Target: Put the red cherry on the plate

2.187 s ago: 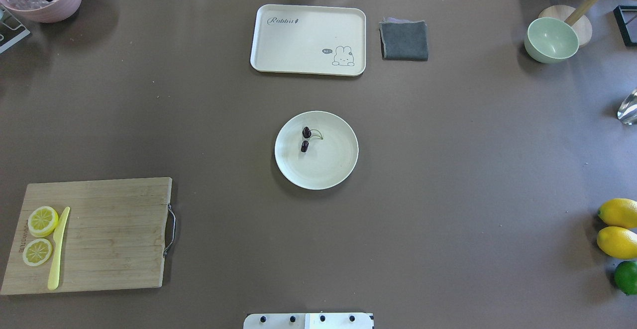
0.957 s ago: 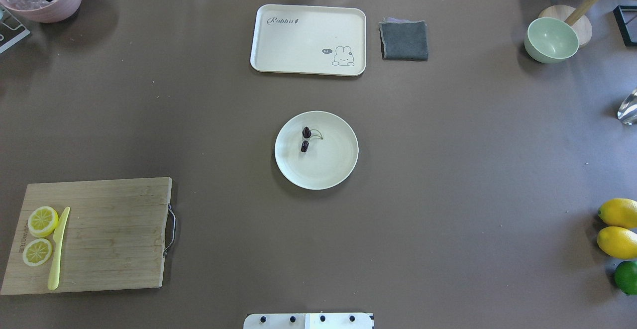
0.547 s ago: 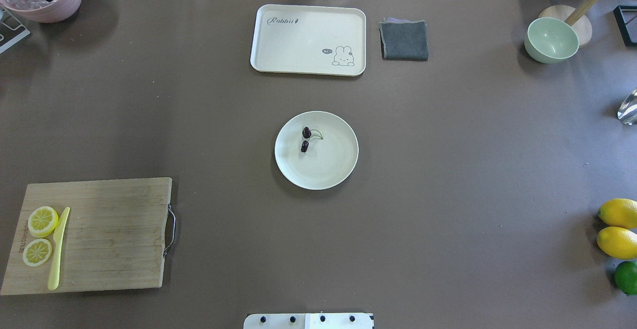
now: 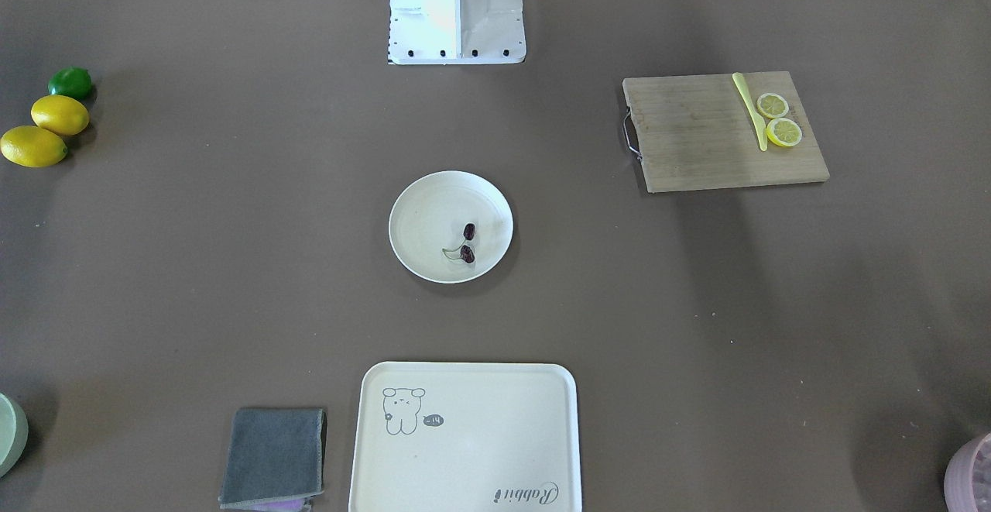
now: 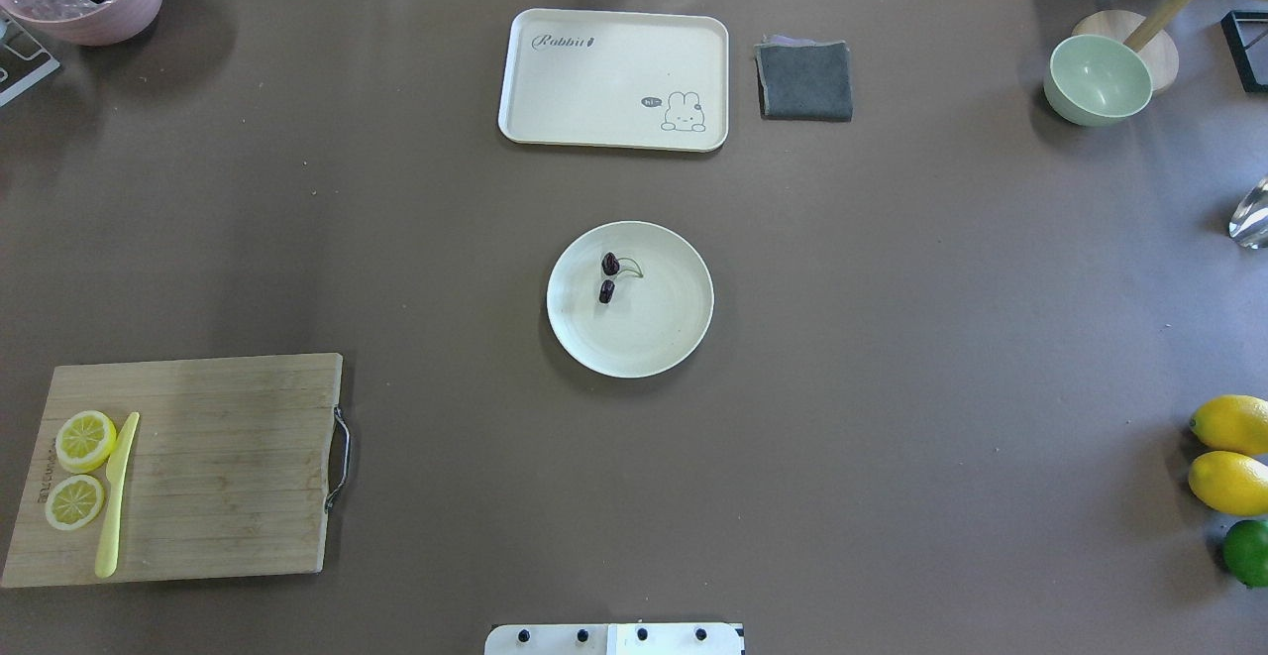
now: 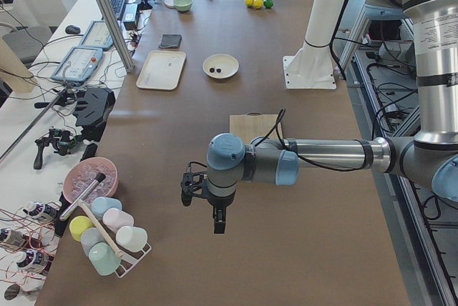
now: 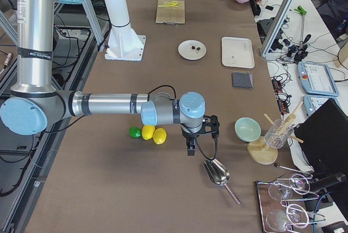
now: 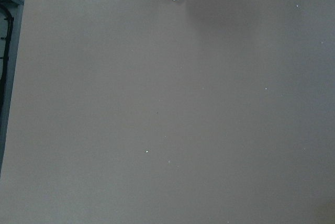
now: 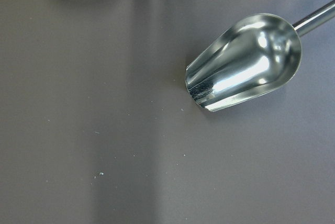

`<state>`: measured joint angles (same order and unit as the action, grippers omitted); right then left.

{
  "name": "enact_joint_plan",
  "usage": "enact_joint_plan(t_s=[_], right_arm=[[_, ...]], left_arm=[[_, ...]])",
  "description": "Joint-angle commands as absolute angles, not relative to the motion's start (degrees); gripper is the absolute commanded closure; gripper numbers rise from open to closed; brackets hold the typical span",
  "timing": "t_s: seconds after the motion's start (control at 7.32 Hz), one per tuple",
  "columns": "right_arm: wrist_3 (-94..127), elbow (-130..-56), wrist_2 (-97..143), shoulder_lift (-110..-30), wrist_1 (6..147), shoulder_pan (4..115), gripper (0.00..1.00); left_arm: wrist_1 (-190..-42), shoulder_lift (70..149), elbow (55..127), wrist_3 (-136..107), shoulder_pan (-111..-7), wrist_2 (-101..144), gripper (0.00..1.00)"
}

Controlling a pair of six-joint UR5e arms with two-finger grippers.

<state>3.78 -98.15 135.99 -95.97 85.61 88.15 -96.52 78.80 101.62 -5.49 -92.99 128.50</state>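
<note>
The red cherry (image 5: 607,276), two tiny maroon cherries on one pale-green stem, lies inside the round cream plate (image 5: 684,328) at the table's middle, a little left of the plate's centre. The front-facing view shows the cherry (image 4: 467,242) on the plate (image 4: 418,218) too. Neither gripper appears in the overhead or front-facing views. My left gripper (image 6: 204,195) hangs over bare table far from the plate, near the cup rack. My right gripper (image 7: 198,135) hangs at the opposite end, by the lemons. I cannot tell whether either is open or shut.
A cream tray (image 5: 614,78) and a grey cloth (image 5: 804,80) lie beyond the plate. A cutting board (image 5: 198,467) holds lemon slices and a yellow knife. Lemons and a lime (image 5: 1231,482), a green bowl (image 5: 1098,78) and a metal scoop (image 9: 243,62) sit at the right end.
</note>
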Motion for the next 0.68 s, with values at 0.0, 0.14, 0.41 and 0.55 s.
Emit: enact_joint_plan(t_s=[0.0, 0.14, 0.41, 0.55], right_arm=[[3.69, -98.17, 136.05, -95.98, 85.61, 88.15, 0.00], [3.69, -98.17, 135.97, -95.98, 85.61, 88.15, 0.00], [3.69, -98.26, 135.97, -95.98, 85.52, 88.15, 0.00], [3.60, -98.26, 135.97, -95.98, 85.52, 88.15, 0.00]], left_arm=[[-96.42, 78.14, 102.74, -5.54, -92.55, 131.54, 0.02], [-95.46, 78.22, 102.31, -5.80, -90.37, 134.18, 0.02], [-93.69, 78.22, 102.83, -5.54, -89.38, 134.21, 0.02], [-93.87, 78.14, 102.57, -5.54, -89.47, 134.38, 0.02]])
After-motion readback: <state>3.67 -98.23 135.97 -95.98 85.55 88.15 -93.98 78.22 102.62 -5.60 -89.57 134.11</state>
